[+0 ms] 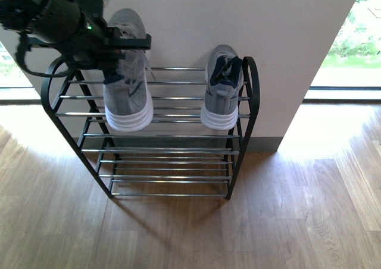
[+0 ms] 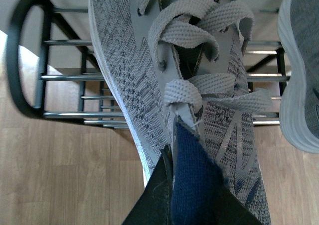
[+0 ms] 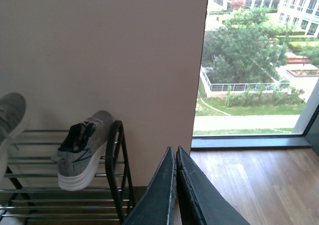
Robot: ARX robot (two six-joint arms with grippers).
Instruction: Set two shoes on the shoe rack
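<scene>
My left gripper [image 1: 110, 58] is shut on the navy tongue of a grey knit sneaker [image 1: 127, 72], holding it over the left end of the shoe rack's [image 1: 250, 102] top tier. The left wrist view shows this sneaker [image 2: 164, 75] from above with my left gripper [image 2: 172, 158] pinching its navy lining; the rack rods [image 2: 65, 77] lie beneath. A second grey sneaker [image 1: 223, 87] rests on the top tier at the right end, its white sole outward. In the right wrist view my right gripper [image 3: 176, 153] is shut and holds nothing, off to the right of that resting sneaker [image 3: 79, 148].
The rack [image 3: 117, 170] stands against a beige wall [image 1: 238, 19] on a wooden floor [image 1: 268, 221]. Its lower tiers [image 1: 169, 174] carry no shoes. Floor-length windows [image 3: 254, 60] flank the wall on both sides.
</scene>
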